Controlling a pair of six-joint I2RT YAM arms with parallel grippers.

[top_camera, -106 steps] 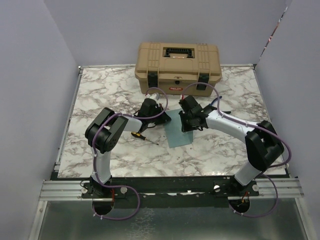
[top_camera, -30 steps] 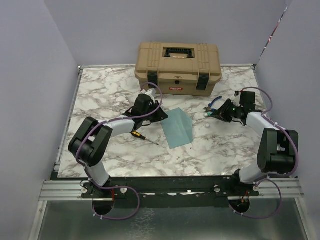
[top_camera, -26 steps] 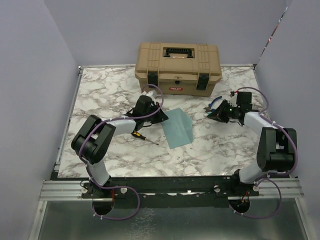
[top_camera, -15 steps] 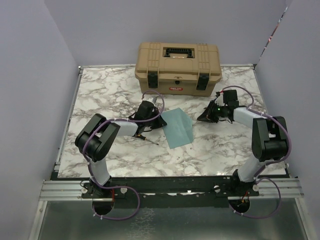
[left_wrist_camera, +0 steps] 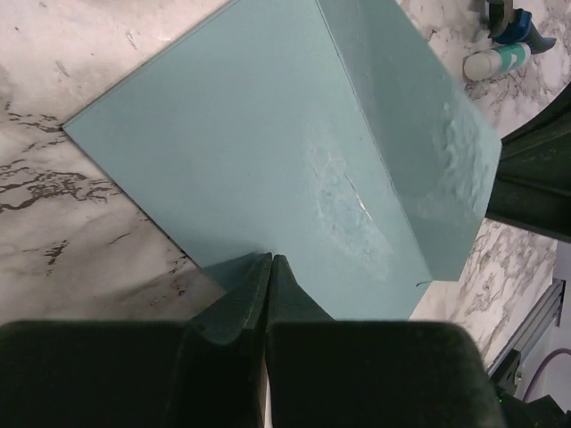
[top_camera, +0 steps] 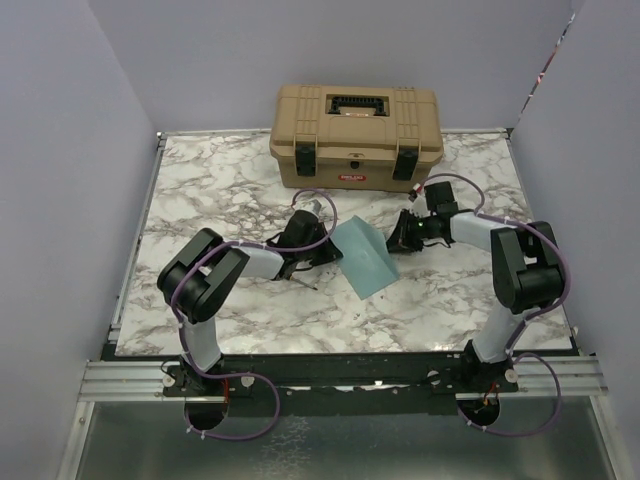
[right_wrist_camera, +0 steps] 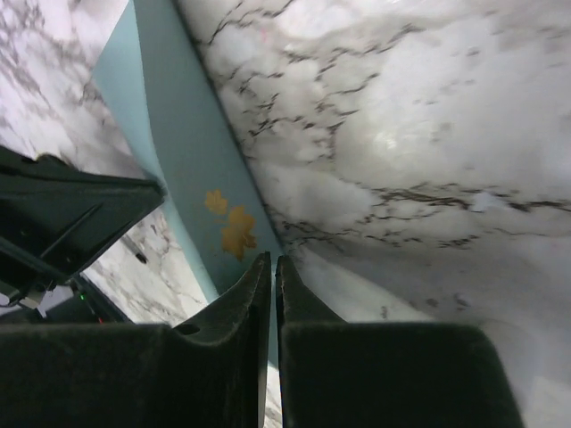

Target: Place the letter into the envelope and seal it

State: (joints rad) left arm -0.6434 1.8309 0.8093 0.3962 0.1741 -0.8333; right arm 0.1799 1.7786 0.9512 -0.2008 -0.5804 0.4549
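Observation:
The teal envelope [top_camera: 365, 262] lies mid-table with its right side bent up off the marble. In the left wrist view the envelope [left_wrist_camera: 250, 143] shows a crease with the right part raised. My left gripper [top_camera: 328, 250] is shut, its tips [left_wrist_camera: 270, 259] resting on the envelope's near left edge. My right gripper [top_camera: 393, 245] is shut on the envelope's raised right edge. In the right wrist view the teal edge [right_wrist_camera: 169, 125], with gold leaf marks, runs between the closed fingers of that gripper [right_wrist_camera: 272, 259]. The letter is not in view.
A tan toolbox [top_camera: 355, 130] stands at the back centre. A screwdriver [top_camera: 303, 283] lies under my left arm. A small white-and-teal tube [left_wrist_camera: 495, 62] and a blue-handled tool [left_wrist_camera: 517, 22] lie right of the envelope. Grey walls enclose the marble table [top_camera: 220, 190].
My right arm has swung in from the right to the envelope's right edge. That side of the envelope has lifted and the envelope has shifted. My left gripper has moved a little along the left edge.

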